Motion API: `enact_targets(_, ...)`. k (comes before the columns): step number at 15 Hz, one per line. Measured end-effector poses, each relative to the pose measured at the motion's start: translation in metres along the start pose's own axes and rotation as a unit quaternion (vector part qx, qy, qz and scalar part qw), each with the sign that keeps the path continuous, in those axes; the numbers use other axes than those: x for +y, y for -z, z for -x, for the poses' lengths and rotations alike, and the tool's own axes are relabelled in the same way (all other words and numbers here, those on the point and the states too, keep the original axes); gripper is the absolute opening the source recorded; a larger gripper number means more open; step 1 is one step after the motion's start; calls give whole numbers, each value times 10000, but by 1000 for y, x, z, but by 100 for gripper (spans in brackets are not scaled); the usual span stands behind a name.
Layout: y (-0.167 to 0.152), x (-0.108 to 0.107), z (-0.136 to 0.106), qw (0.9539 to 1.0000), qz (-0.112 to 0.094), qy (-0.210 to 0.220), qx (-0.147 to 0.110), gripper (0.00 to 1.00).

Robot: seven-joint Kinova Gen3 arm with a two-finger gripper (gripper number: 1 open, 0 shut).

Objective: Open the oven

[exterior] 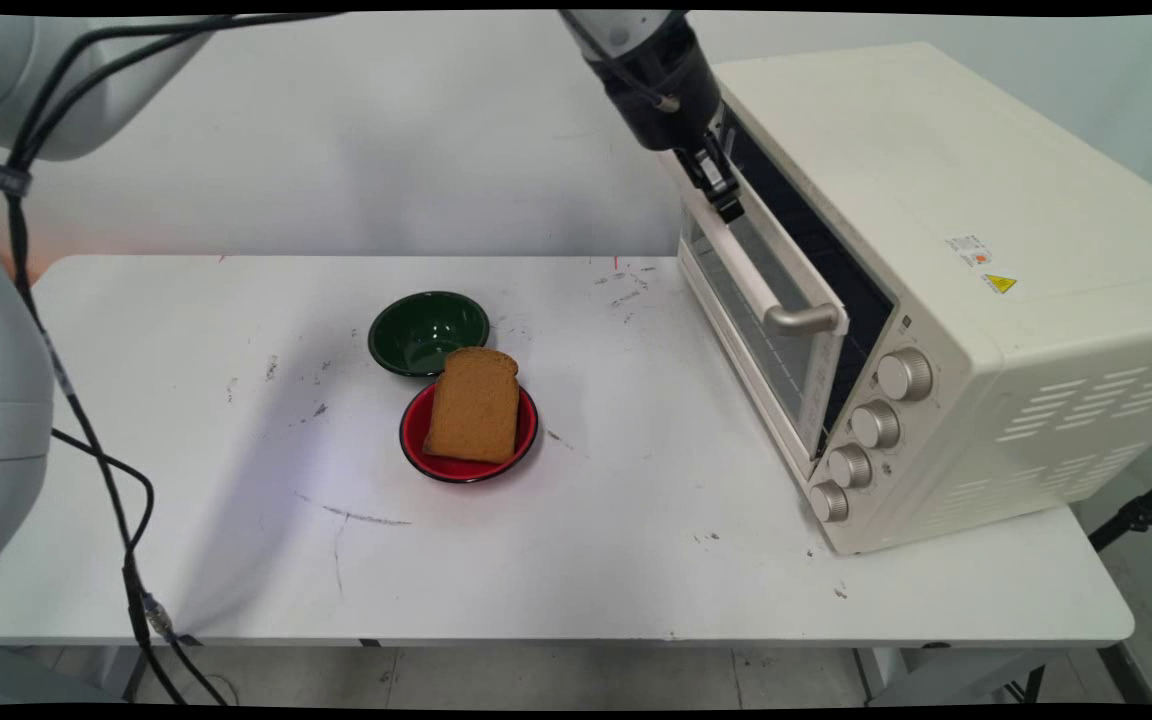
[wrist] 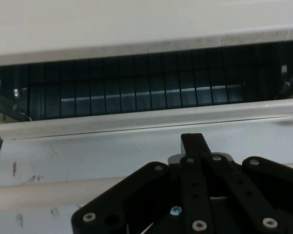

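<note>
You've got the white table [exterior: 636,560] with a cream toaster oven [exterior: 946,250] on its right end, four knobs [exterior: 866,428] down the front right. The oven door [exterior: 751,320] hangs partly open, tilted out at the top, dark gap behind it. In the hand view that gap shows the wire rack [wrist: 146,95] inside. The door handle [exterior: 751,275] runs along the door's upper edge. The gripper [exterior: 724,195] sits at the door's top edge at its far end, touching or just above the handle; its fingers look pressed together, nothing between them. Mid-table, well apart from the oven: a slice of brown bread [exterior: 473,404] lying on a red bowl [exterior: 511,445], with a green bowl [exterior: 426,330] just behind it, rims about touching
</note>
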Motion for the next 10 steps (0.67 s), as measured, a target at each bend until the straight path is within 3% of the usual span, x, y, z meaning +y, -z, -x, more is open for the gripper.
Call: enact_targets(10, 2, -4, 68, 9991, 133, 5, 404, 0)
